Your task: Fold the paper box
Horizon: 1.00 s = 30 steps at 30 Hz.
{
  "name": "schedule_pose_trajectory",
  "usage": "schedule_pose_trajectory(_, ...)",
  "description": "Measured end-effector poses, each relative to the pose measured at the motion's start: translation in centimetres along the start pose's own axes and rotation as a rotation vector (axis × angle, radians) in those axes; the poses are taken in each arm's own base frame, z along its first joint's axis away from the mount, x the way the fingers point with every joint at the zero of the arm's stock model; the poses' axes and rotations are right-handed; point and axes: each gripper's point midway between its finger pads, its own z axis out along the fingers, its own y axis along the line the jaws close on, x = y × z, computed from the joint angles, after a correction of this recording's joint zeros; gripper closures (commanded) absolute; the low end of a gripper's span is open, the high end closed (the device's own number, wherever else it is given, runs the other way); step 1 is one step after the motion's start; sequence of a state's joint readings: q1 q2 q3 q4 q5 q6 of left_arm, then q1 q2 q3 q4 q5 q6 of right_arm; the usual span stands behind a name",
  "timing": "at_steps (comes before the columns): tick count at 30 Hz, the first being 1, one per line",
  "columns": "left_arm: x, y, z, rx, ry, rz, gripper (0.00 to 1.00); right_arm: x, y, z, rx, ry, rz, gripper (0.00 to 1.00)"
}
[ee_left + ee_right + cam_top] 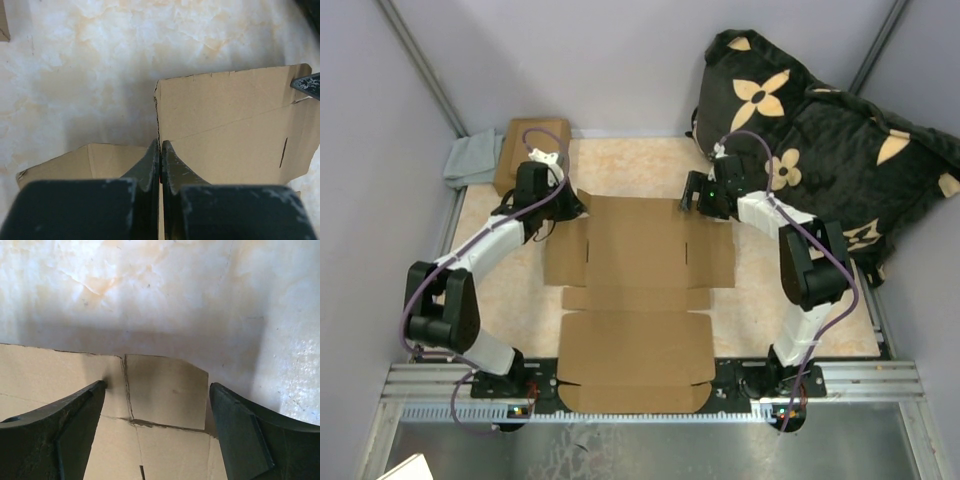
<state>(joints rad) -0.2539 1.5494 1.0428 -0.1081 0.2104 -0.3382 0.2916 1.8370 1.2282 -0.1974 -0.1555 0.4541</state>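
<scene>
Paper box (635,300): flat unfolded die-cut sheet on desk (520,310) between both arms; left gripper (160,145) jaws together at far-left flap slit, probably to lever it; right gripper (157,386) jaws apart astride far-right corner flap, seemingly poised to pinch.

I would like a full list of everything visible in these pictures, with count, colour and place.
flat die-cut corrugated cardboard sheet: one, brown, middle of table, reaching the near edge
small cardboard box: at least one, brown, far left corner
crumpled cloth: one, grey-green, left of that box
quilted cushion: one, black with beige flowers, far right corner
marble-pattern table top: one, beige-white, under everything
metal rail: one, silver, near edge
paper corner: one, white, bottom left
left arm, right arm: two, black and white, purple cables
left tool: shut, at the sheet's far left corner
right tool: open, over the sheet's far right corner
</scene>
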Motion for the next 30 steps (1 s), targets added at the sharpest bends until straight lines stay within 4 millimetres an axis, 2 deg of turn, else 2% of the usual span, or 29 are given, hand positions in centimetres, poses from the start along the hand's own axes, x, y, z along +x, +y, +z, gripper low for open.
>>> schedule_pose_trajectory(4,-0.9,-0.6,-0.9,0.017,-0.044,0.008,1.00,-1.4,0.5,-0.8,-0.028,-0.044,-0.015,0.22)
schedule_pose_trajectory(11,-1.4,-0.7,-1.0,0.019,-0.063,0.011,1.00,-1.8,1.2,-1.2,-0.085,-0.053,-0.039,0.59)
schedule_pose_trajectory(13,-1.3,-0.5,-0.7,0.012,-0.059,0.009,1.00,-1.7,1.3,-1.2,-0.094,-0.048,-0.035,0.67)
schedule_pose_trajectory(22,-0.6,0.2,1.8,-0.004,-0.009,-0.010,1.00,-1.4,2.1,-1.2,-0.139,-0.029,-0.029,0.94)
schedule_pose_trajectory(25,-0.6,0.5,2.9,-0.011,0.009,-0.018,1.00,-1.4,2.0,-0.7,-0.133,-0.021,-0.027,0.99)
schedule_pose_trajectory(30,-0.8,0.9,4.8,-0.028,0.044,-0.033,1.00,-2.3,1.6,0.7,-0.092,-0.016,-0.035,0.98)
